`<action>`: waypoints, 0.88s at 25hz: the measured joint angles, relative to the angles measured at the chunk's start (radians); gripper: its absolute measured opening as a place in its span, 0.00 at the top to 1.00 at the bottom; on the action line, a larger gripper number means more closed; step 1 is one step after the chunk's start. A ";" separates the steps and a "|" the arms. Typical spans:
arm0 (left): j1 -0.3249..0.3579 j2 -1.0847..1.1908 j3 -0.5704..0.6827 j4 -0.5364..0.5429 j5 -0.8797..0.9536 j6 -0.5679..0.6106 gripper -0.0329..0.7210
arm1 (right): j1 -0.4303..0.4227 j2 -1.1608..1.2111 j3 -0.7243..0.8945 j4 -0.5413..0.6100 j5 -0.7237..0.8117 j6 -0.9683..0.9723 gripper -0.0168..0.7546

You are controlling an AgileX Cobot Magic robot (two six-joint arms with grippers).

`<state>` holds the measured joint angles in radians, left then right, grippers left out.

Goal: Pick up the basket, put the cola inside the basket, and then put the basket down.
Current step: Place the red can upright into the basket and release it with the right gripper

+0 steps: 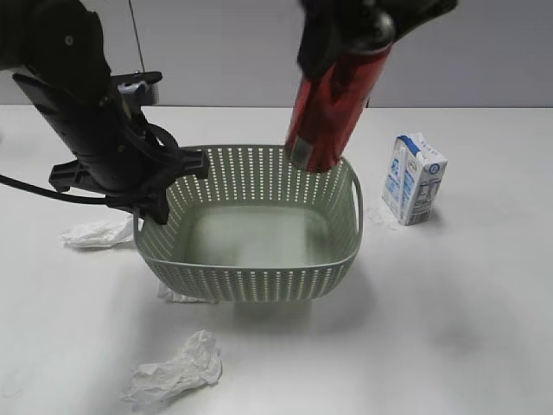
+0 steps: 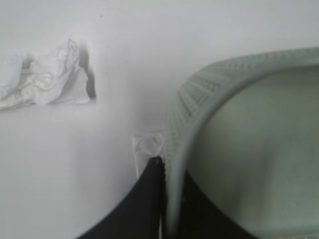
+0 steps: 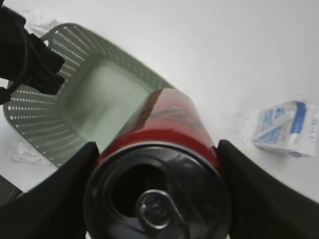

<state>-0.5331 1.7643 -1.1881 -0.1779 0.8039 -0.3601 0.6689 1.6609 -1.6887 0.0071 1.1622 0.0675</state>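
The pale green perforated basket [image 1: 251, 285] is held a little above the table, casting a shadow below it. My left gripper [image 1: 151, 203] is shut on the basket's left rim; in the left wrist view the rim [image 2: 174, 144] runs between my black fingers [image 2: 167, 169]. My right gripper [image 1: 346, 39] is shut on the red cola can [image 1: 333, 108], tilted, its base over the basket's far right rim. In the right wrist view the can [image 3: 164, 119] fills the space between the jaws [image 3: 157, 164], with the basket [image 3: 45, 109] beyond.
A blue-and-white carton [image 1: 415, 179] stands right of the basket, also in the right wrist view [image 3: 286, 129]. Crumpled white tissues lie at the left [image 1: 97, 232], at the front [image 1: 177, 370] and under the basket's left edge [image 1: 177, 296].
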 joint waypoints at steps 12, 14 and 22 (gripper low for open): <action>0.000 0.001 0.000 0.009 0.004 0.000 0.95 | 0.025 0.302 0.000 0.020 -0.081 -0.028 0.32; 0.000 0.002 0.002 0.017 0.012 0.000 0.95 | 0.025 0.311 -0.001 0.037 -0.082 -0.038 0.32; 0.000 0.001 0.002 0.014 0.009 0.001 0.95 | 0.026 0.318 -0.037 0.081 -0.031 -0.094 0.14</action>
<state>-0.5331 1.7653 -1.1866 -0.1644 0.8130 -0.3592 0.6953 1.9785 -1.7261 0.0880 1.1317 -0.0269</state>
